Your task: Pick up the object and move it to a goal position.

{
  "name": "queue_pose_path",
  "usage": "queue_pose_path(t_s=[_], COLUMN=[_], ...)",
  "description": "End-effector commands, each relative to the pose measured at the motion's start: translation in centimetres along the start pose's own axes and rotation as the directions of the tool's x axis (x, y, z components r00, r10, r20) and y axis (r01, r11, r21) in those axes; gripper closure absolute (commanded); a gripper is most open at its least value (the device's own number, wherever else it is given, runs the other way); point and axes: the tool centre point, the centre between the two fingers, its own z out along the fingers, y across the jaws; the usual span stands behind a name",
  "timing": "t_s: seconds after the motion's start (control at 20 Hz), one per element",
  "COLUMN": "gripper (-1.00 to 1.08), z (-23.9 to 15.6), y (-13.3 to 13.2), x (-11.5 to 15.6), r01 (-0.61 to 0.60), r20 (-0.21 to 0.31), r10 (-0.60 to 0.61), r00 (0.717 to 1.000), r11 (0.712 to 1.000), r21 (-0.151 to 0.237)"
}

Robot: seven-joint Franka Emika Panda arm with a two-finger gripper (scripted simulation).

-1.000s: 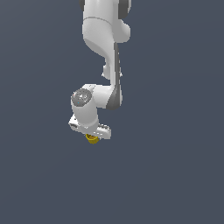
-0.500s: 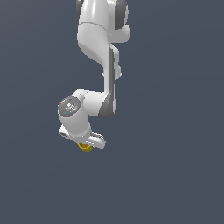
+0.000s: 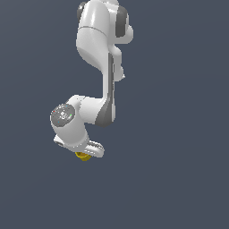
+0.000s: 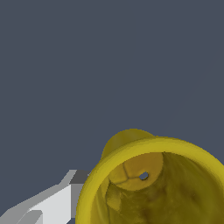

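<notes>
The yellow cup (image 3: pixel 82 155) shows as a small yellow shape just under my white gripper (image 3: pixel 85 153) in the exterior view, most of it hidden by the hand. In the wrist view the cup (image 4: pixel 153 183) fills the near corner, its round rim and hollow inside facing the camera, with one white finger (image 4: pixel 52 203) against its outer wall. The other finger is hidden. The gripper is shut on the cup and holds it in the air.
The white arm (image 3: pixel 100 53) hangs down from the top of the exterior view. Everything else in both views is a plain dark grey-blue background.
The arm has swung toward the exterior view's left and a little lower, carrying the cup with it. The wrist has turned, so its round end cap faces the camera.
</notes>
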Motion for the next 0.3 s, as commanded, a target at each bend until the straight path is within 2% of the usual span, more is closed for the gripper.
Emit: queue_pose_path(t_s=[0.0,0.25], gripper=[1.08,1.08], z=[-0.15,-0.18], y=[0.05,0.09], x=[0.44,0.7], r01=[0.0,0.0], r20=[-0.002,-0.002], r10=[0.0,0.0], r00=[1.0,1.0], r11=[1.0,1.0], r21=[0.0,0.0])
